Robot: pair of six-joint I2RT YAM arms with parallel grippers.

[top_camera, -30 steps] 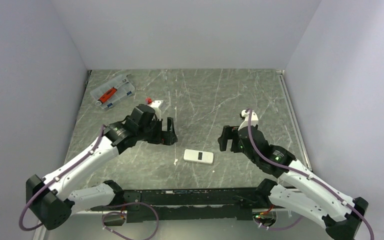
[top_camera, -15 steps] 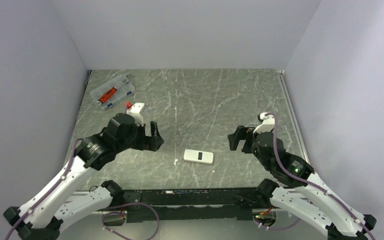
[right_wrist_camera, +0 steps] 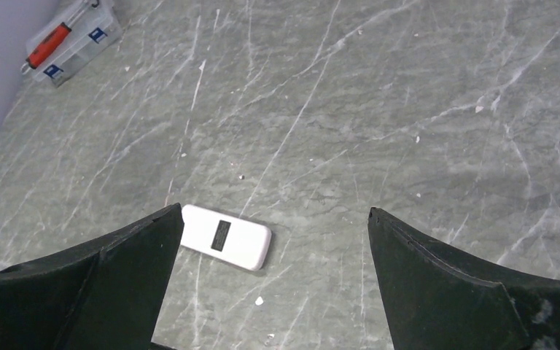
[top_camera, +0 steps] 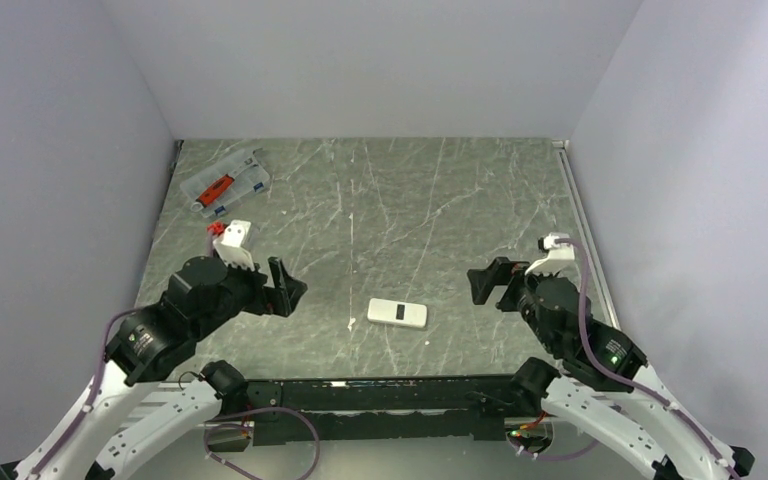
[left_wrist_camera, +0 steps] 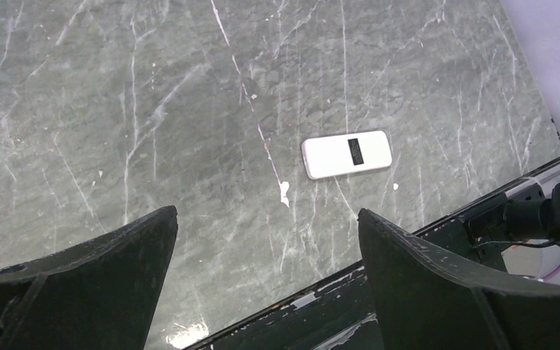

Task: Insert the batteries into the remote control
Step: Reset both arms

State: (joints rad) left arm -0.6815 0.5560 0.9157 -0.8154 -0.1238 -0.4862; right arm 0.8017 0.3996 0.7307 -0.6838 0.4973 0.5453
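The white remote control [top_camera: 397,313] lies flat on the marble table, plain back up with its dark mark showing. It also shows in the left wrist view [left_wrist_camera: 347,154] and in the right wrist view [right_wrist_camera: 226,237]. My left gripper [top_camera: 285,290] is open and empty, raised to the left of the remote, and its jaws [left_wrist_camera: 268,215] stand wide apart. My right gripper [top_camera: 490,285] is open and empty, raised to the right of the remote, and its jaws [right_wrist_camera: 274,212] also stand wide apart. No batteries are in view.
A clear plastic organiser case [top_camera: 224,182] with a long red tool inside lies at the far left of the table, also in the right wrist view [right_wrist_camera: 73,33]. The black base rail [top_camera: 380,392] runs along the near edge. Grey walls enclose the table.
Both arms have risen, the left gripper going left and the right gripper going right, away from the remote. The remote has not moved.
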